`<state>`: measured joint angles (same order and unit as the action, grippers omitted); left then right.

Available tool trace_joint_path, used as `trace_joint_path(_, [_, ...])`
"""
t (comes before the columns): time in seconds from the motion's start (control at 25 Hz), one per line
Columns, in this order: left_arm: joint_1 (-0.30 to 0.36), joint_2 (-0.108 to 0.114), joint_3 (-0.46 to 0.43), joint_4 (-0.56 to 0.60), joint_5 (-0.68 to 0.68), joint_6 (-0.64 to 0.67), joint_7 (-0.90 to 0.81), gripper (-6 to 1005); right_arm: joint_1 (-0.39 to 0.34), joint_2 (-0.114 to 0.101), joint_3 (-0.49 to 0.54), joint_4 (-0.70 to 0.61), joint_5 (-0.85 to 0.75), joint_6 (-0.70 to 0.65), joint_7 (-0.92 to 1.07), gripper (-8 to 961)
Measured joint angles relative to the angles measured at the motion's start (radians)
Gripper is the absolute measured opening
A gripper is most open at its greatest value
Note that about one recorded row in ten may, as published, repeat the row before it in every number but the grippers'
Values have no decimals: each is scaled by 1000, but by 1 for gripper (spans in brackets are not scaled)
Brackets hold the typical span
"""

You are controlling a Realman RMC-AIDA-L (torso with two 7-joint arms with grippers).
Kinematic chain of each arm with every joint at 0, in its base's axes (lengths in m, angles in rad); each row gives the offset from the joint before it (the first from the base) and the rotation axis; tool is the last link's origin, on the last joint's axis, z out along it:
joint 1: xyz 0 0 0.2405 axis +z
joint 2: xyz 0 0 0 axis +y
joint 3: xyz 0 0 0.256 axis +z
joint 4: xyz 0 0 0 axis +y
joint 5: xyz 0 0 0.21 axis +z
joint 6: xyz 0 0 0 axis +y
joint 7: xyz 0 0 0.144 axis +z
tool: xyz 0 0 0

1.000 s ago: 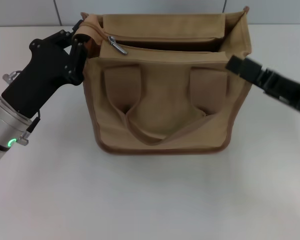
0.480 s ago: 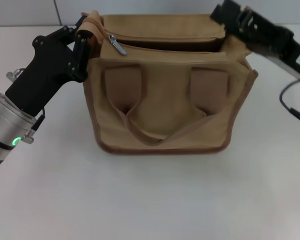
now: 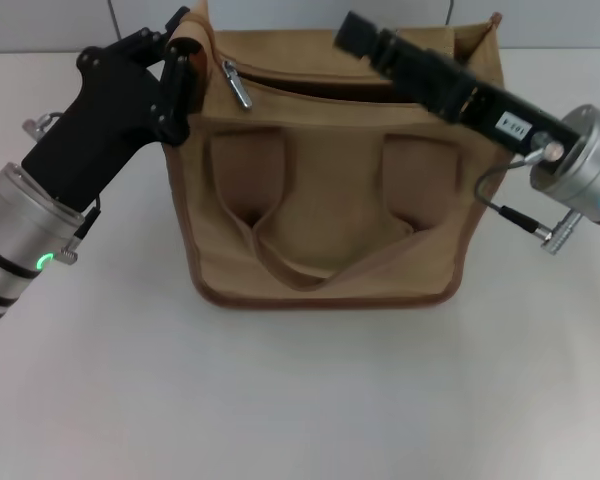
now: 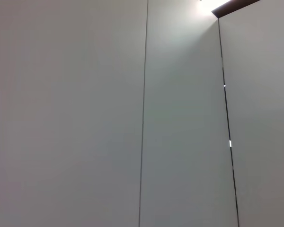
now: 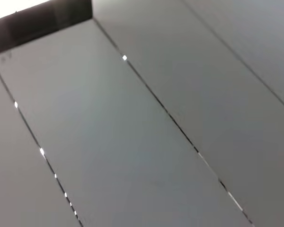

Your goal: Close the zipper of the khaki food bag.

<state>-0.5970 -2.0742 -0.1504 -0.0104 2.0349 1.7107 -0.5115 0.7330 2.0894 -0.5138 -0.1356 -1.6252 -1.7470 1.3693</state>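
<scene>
The khaki food bag stands upright in the middle of the white table in the head view. Its handle strap droops over the front. The zipper runs along the top and gapes open. Its silver slider and pull tab sit at the bag's left end. My left gripper is shut on the bag's top left corner, beside the slider. My right gripper reaches in from the right, low over the bag's top, its tip to the right of the slider. Both wrist views show only grey wall panels.
The white table stretches in front of and beside the bag. A grey wall stands close behind the bag. A cable and plug hang from my right wrist near the bag's right side.
My right arm has swung from the bag's right side up and leftward over its top. My left gripper has risen slightly, still holding the corner, and the bag's top left has lifted with it.
</scene>
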Motion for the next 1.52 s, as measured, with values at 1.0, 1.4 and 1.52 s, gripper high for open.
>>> trace_joint_path(1.0, [-70,6,13,38,18,-6,-103,19,-7,-8,-191,-226,-9,53,375,366])
trace_joint_path(1.4, [-74,5,19,47,19,7,-136,20,-6,-5,-240,-258,14,130,351,393])
trace_joint_path(1.52, [-77,3,23,47,19,1,-134,20,12,-2,-248,-252,20,136,347,395])
